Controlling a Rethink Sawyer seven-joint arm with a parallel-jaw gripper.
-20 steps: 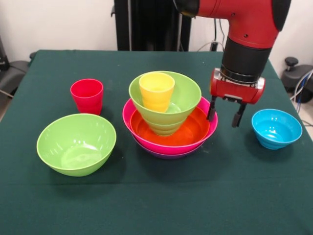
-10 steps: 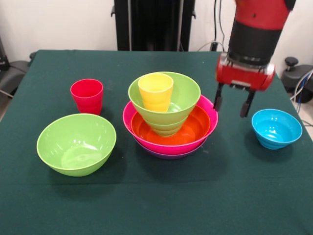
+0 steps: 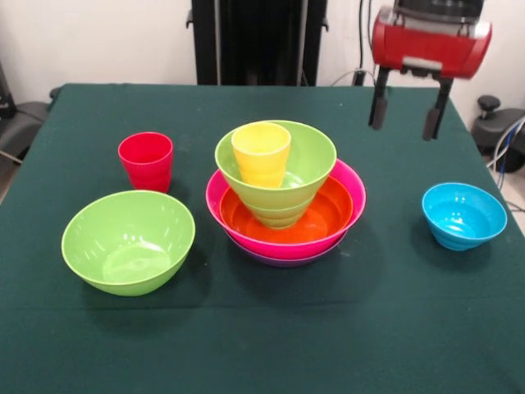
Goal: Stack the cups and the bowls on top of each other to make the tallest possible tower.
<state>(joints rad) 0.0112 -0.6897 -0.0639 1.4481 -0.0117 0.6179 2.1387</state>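
The tower (image 3: 285, 215) stands mid-table: a purple bowl (image 3: 283, 259) lowest, then a pink bowl (image 3: 349, 215), an orange bowl (image 3: 324, 217), a lime green bowl (image 3: 308, 164) and a yellow cup (image 3: 262, 154) upright inside it. A red cup (image 3: 146, 161) stands alone to the left. A large lime green bowl (image 3: 128, 240) sits front left. A small sky blue bowl (image 3: 463, 215) sits to the right. My gripper (image 3: 406, 119) hangs open and empty, high above the table, up and right of the tower. The orange cup is out of view.
The dark green tablecloth (image 3: 271, 336) covers the table. The robot's black pedestal (image 3: 254, 41) stands at the far edge.
My gripper has risen from beside the pink bowl's right rim to high above the table and shifted a little right. The bowls and cups have not moved.
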